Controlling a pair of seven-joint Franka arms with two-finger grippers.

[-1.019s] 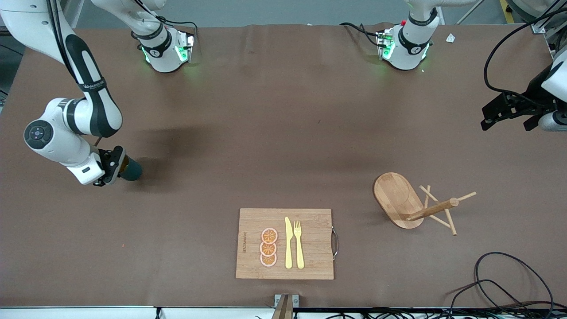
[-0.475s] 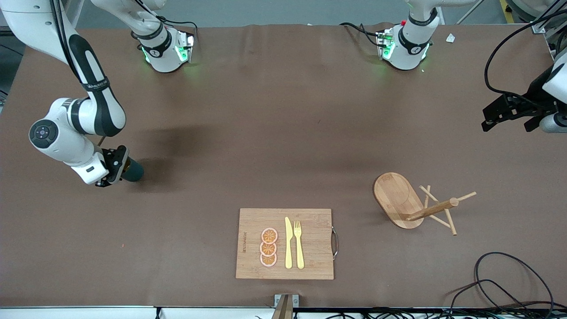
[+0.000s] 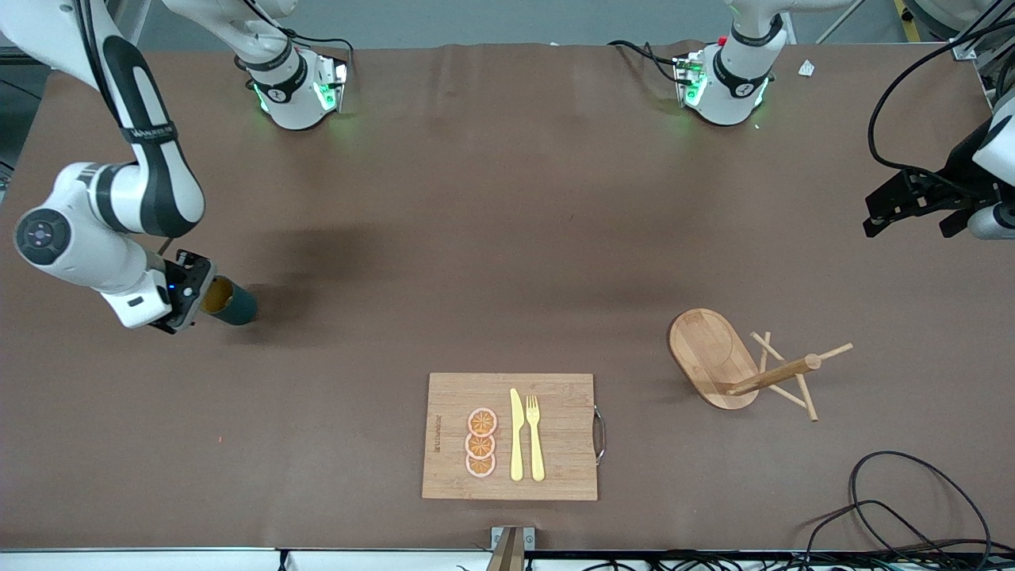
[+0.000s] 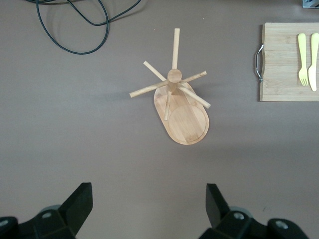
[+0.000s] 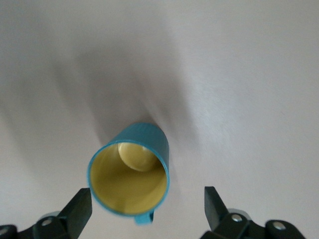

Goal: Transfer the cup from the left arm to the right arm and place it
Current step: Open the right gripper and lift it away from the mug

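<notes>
1. Front view, surface: the counter (image 3: 492, 238) is covered in a matte brown sheet with faint creases near the arm bases. Two white bases with green lights stand along its upper edge. A loop of black cable (image 3: 912, 507) lies at the corner nearest the camera, at the left arm's end.
2. Front view, task item: the cup (image 3: 228, 300) stands on the counter at the right arm's end, its yellowish inside showing. The right hand (image 3: 190, 292) is just beside it, fingers spread wide and apart from the cup wall; nothing is held.
3. Front view, other items: a wooden cutting board (image 3: 555, 444) sits near the camera edge, carrying three orange slices (image 3: 480, 442), a yellow knife (image 3: 516, 436) and a yellow fork (image 3: 535, 438). A wooden peg stand (image 3: 733, 365) is placed toward the left arm's end.
4. Front view, left arm: the left hand (image 3: 912, 202) hangs at the counter's edge at its own end, waiting, holding nothing.
5. Left wrist view: both black fingers (image 4: 75, 206) are set wide, with bare brown surface between them. The peg stand, the cutting board's metal handle and the cable are visible on the counter.
6. Right wrist view: the cup sits upright between the widely parted fingers (image 5: 79, 209), clear of both, small handle toward the camera. The surface there reads pale and blurred.
</notes>
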